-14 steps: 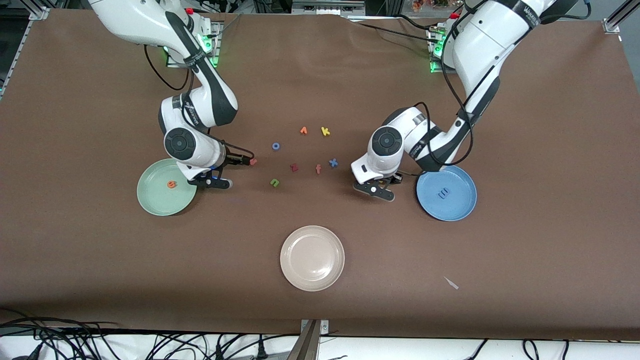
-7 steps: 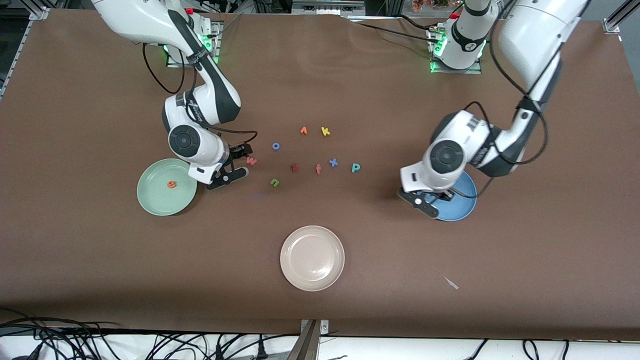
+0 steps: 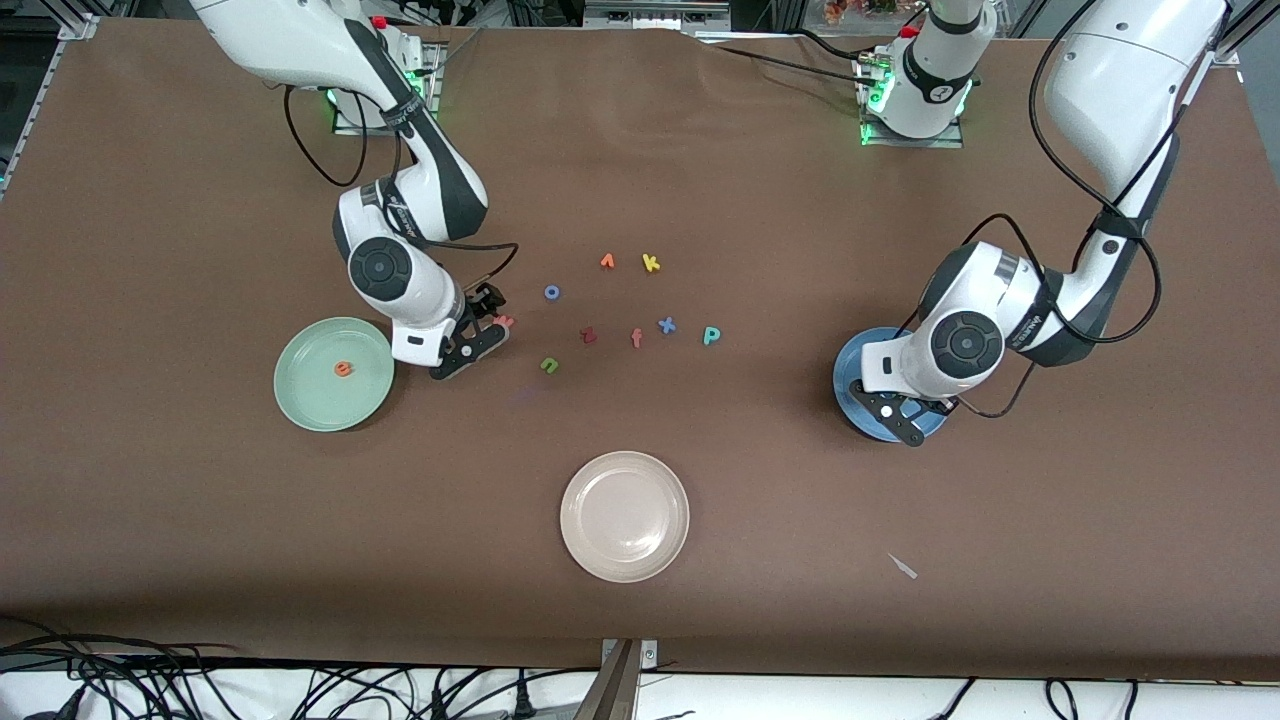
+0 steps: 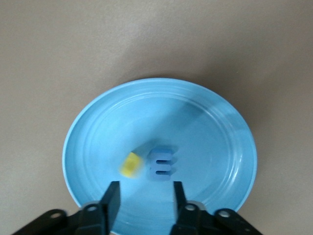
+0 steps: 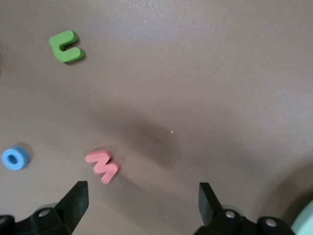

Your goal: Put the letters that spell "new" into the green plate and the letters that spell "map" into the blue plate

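Note:
My left gripper (image 4: 143, 188) hangs open over the blue plate (image 4: 205, 117), nothing between its fingers. In that plate lie the blue "m" (image 4: 162, 164) and, beside it, the blurred yellow "a" (image 4: 131, 164). In the front view the left hand (image 3: 900, 420) covers most of the blue plate (image 3: 848, 375). The teal "p" (image 3: 711, 335) lies on the table. My right gripper (image 5: 144, 193) is open wide, low over the table beside the red-pink "w" (image 5: 102, 165) (image 3: 503, 322). The green "n" (image 3: 549, 365) (image 5: 67, 46) lies nearer the front camera. The orange "e" (image 3: 343, 369) sits in the green plate (image 3: 315, 400).
Mid-table lie a blue "o" (image 3: 551, 292), an orange letter (image 3: 607, 261), a yellow "k" (image 3: 651, 263), a dark red "z" (image 3: 588, 335), a salmon "f" (image 3: 637, 338) and a blue "x" (image 3: 666, 324). A beige-white plate (image 3: 624, 516) sits nearer the camera, a white scrap (image 3: 903, 566) beside it.
The left arm swung from beside the "p" to over the blue plate and its jaws opened; the yellow "a" now lies in the plate. The right gripper stayed by the green plate's edge, near the "w".

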You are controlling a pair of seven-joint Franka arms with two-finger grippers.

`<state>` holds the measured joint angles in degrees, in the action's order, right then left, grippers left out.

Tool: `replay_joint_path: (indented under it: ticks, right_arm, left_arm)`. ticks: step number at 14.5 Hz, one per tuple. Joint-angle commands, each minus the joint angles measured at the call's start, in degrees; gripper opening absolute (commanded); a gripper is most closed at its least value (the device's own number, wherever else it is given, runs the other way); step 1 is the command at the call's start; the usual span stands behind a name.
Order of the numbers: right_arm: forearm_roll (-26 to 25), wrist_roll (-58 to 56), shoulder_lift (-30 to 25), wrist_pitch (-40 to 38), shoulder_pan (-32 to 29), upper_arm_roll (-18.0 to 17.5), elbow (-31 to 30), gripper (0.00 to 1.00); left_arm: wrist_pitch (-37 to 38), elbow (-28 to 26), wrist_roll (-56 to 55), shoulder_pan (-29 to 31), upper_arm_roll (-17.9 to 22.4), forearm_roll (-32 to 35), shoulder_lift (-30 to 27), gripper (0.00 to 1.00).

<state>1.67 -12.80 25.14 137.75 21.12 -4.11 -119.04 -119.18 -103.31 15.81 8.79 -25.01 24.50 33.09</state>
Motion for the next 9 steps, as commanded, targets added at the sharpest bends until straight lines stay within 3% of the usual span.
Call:
replay_joint_path:
  ticks: [1,3,5,9]
  right_arm:
    - [-1.9,-1.4,-0.5,3.8,3.0,-0.2,-1.9,1.00]
    - [-3.8,-1.6,0.0,5.4,3.5,-0.2,-2.0,1.00]
    - [-3.8,-3.4,0.2,6.7,3.6,-0.3,-2.3,0.99]
    - [-3.7,-11.3,0.3,13.0,3.6,-0.5,-5.2,0.98]
  left_arm:
    - [0.1,0.3,-0.2,-0.3,-1.2,0.3,-0.7,1.00]
    - [0.3,0.6,-2.6,0.3,-3.9,-2.9,-0.7,1.00]
    - [0.1,0.6,-9.2,-0.4,-4.0,-9.4,-0.7,1.00]
    - [-1.3,0.5,-23.8,-4.5,-5.6,-10.4,-0.2,1.00]
